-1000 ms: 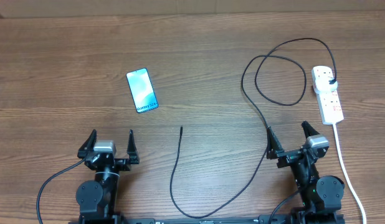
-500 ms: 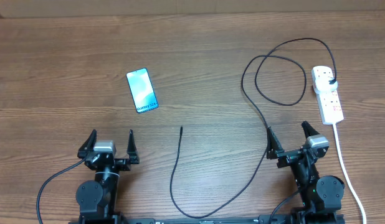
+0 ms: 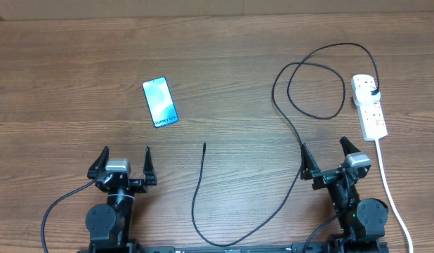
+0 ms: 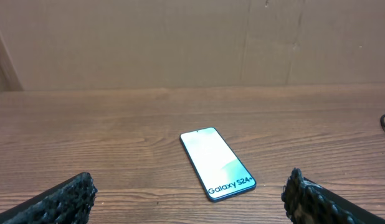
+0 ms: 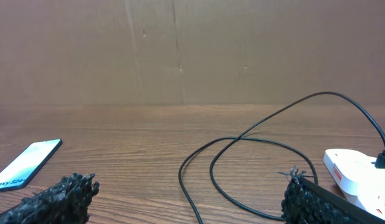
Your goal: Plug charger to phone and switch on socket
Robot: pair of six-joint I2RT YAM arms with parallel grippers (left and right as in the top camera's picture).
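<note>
The phone (image 3: 161, 102) lies flat on the wooden table at left, light-blue screen up with "Galaxy" text at its near end; it shows in the left wrist view (image 4: 216, 163) and at the left edge of the right wrist view (image 5: 24, 165). The black charger cable (image 3: 287, 119) loops from its plug in the socket (image 3: 369, 105), a white power strip at right, down to its connector tip (image 3: 204, 145) at centre; it also shows in the right wrist view (image 5: 242, 162). My left gripper (image 3: 123, 164) is open and empty, near the phone's near side. My right gripper (image 3: 328, 161) is open and empty beside the cable.
The power strip's white cord (image 3: 387, 183) runs toward the front edge just right of my right arm. A brown cardboard wall (image 4: 180, 43) stands behind the table's far edge.
</note>
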